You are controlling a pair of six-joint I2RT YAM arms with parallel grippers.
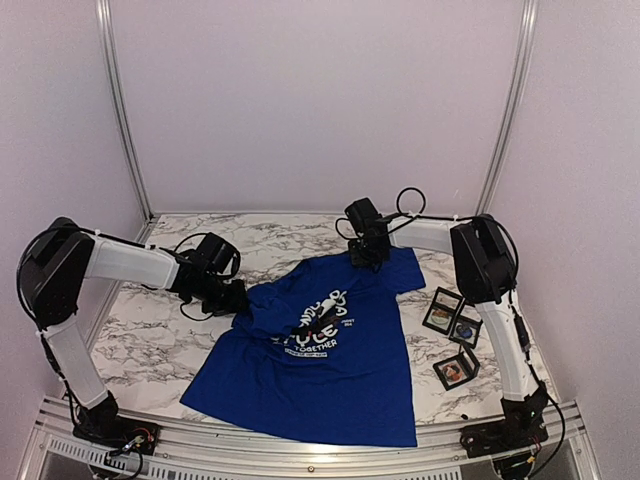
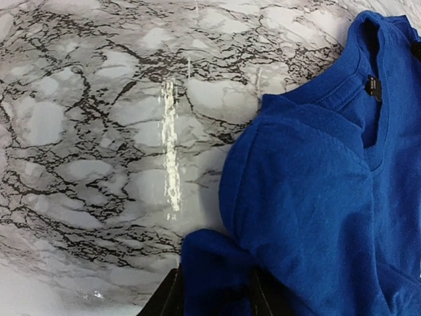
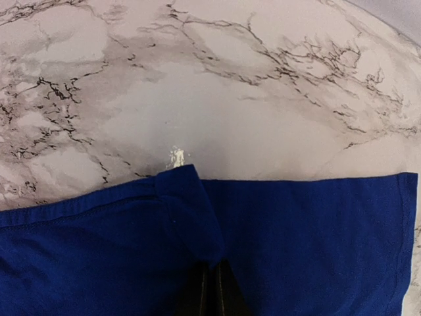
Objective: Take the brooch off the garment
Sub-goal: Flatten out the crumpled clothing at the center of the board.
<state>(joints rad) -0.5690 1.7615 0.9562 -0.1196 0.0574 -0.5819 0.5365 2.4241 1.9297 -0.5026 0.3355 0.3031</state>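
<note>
— So, starting at the left: why is the left gripper down at the edge of the T-shirt?

— It has a bunched fold of the shirt's shoulder end between its jaws, low over the marble table. My guess is that it means to anchor that side so the cloth cannot slide. The fabric fills the gap, but I cannot tell whether it is truly pinched or only straddled.

— And the shirt itself?

— It is spread in the middle of the table between the two arms, with the printed graphic facing up and the neck end away from the arm bases. The left wrist view shows the collar and its neck label.

— Where is the brooch?

— I cannot pick it out. It may sit on the dark print, where a small pin would be lost, but no view shows it plainly.

— Then the right side?

— The right gripper is clenched on a small fold at the shirt's far edge, by the sleeve. The cloth peaks up into its closed tips. With both ends held the chest could be drawn taut, and I judge that is the point: a pin is easier to find and free on tight cloth.

— And beyond it?

— Three small framed cases lie just right of the shirt, not touching it. Perhaps a brooch belongs there.
</note>
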